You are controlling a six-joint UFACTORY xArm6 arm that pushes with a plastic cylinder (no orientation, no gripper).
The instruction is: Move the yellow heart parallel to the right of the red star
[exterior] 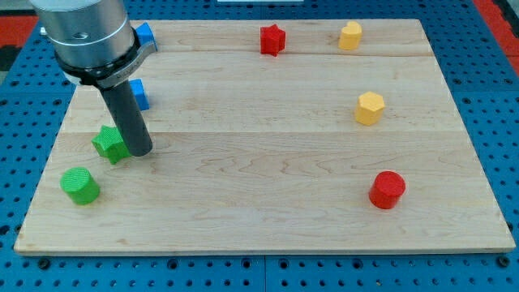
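Note:
The red star [272,39] sits near the view's top edge of the wooden board [268,195], a little right of centre. The yellow heart [350,36] stands to the star's right, at about the same height in the view. My tip [139,151] is far from both, at the view's left, touching the right side of a green star [109,143].
A yellow hexagon [370,108] is at the right, a red cylinder [388,190] lower right. A green cylinder [79,186] is lower left. Two blue blocks [144,35] [139,93] are partly hidden behind the arm at upper left.

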